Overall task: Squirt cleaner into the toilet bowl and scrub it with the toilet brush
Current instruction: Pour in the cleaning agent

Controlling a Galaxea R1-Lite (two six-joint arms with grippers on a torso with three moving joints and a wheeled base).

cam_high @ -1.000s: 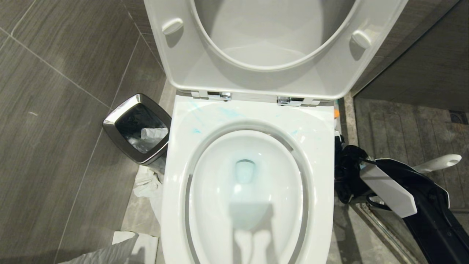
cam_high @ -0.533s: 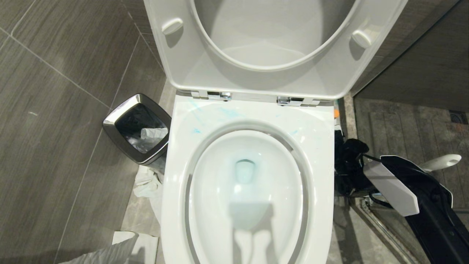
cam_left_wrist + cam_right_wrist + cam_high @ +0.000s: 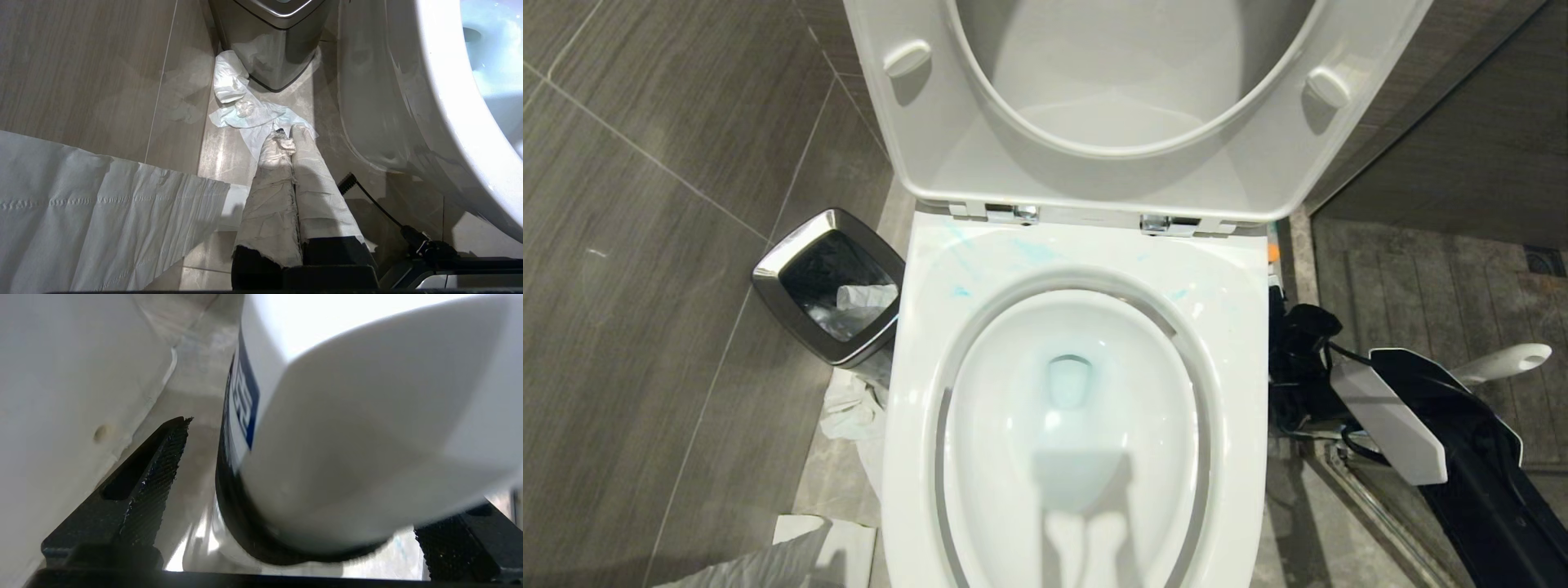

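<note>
The toilet bowl (image 3: 915, 392) stands with seat and lid raised. Turquoise cleaner (image 3: 1025, 249) streaks the back of the rim and tints the water. The toilet brush handle (image 3: 1503, 361) pokes up to the right of the toilet, its lower part hidden behind my right arm. My right gripper (image 3: 1298, 367) hangs low beside the bowl. In the right wrist view that gripper (image 3: 302, 473) is open around a white container (image 3: 347, 457) with a blue label and a dark lower edge. My left gripper (image 3: 286, 136), wrapped in white paper, is shut over the floor left of the toilet.
A chrome-rimmed bin (image 3: 829, 286) stands left of the toilet, with crumpled tissue (image 3: 849, 408) at its foot. A long paper sheet (image 3: 81, 212) hangs down to the floor tiles. A metal threshold rail (image 3: 1380, 523) runs along the floor on the right.
My right arm has shifted slightly while staying low beside the toilet. The bowl, brush handle and left gripper have not moved.
</note>
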